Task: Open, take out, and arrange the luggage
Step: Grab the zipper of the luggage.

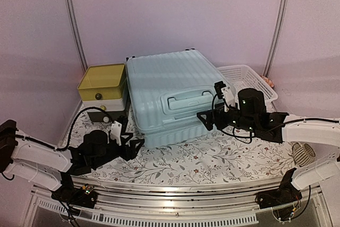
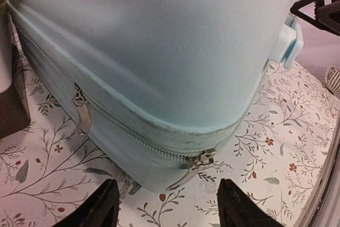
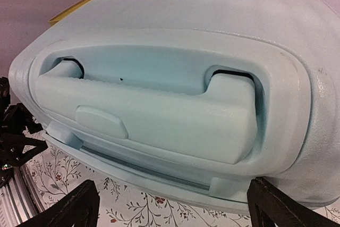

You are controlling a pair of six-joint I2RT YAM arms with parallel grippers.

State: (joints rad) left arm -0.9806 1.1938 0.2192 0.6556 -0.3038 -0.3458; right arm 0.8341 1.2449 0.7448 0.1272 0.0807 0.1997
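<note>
Floral tablecloth [image 1: 212,158]: L claw [image 2: 169,198] spread near luggage [image 1: 164,83] zip pull [image 2: 194,166], holding nothing; R claw [image 3: 172,198] wide by handle [image 3: 149,120].

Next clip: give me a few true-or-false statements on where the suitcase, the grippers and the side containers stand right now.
1. The luggage lies closed on the table. True.
2. The left gripper is clamped on a zipper pull. False: its fingers stand apart, short of the pull.
3. The white basket sits left of the luggage. False: it sits on the right; the yellow-topped box is on the left.
4. The right gripper, jaws open, faces the moulded handle. True.
</note>
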